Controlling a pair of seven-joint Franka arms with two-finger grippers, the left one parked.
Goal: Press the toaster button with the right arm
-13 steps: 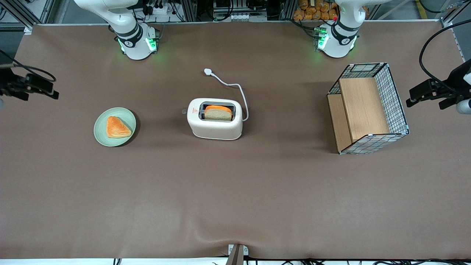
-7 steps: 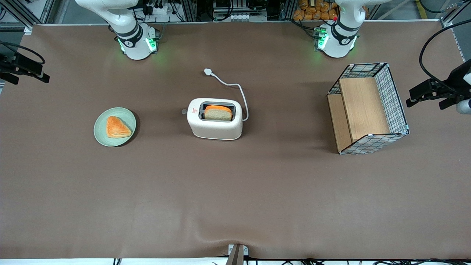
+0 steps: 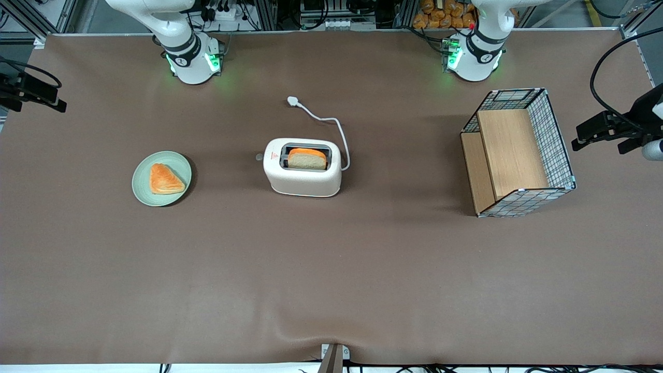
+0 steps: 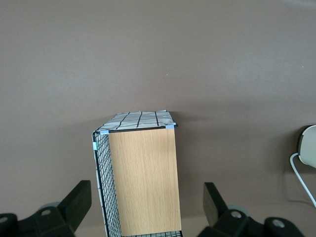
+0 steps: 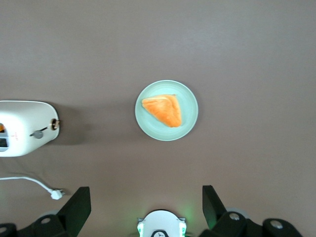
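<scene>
The cream-white toaster stands mid-table with a bread slice in its slot. The toaster button is a small round knob on the narrow end face that looks toward the working arm's end of the table. My right gripper hangs high over the table's edge at that end, well away from the toaster, open and empty. In the right wrist view the gripper has its fingers wide apart, and the toaster and its button show beside a plate.
A green plate with a triangular pastry lies between the gripper and the toaster. The toaster's white cord and plug trail toward the arm bases. A wire basket with wooden panels stands toward the parked arm's end.
My right gripper has moved away from the front camera and slightly outward toward the table's edge. The toaster, plate and basket have not moved.
</scene>
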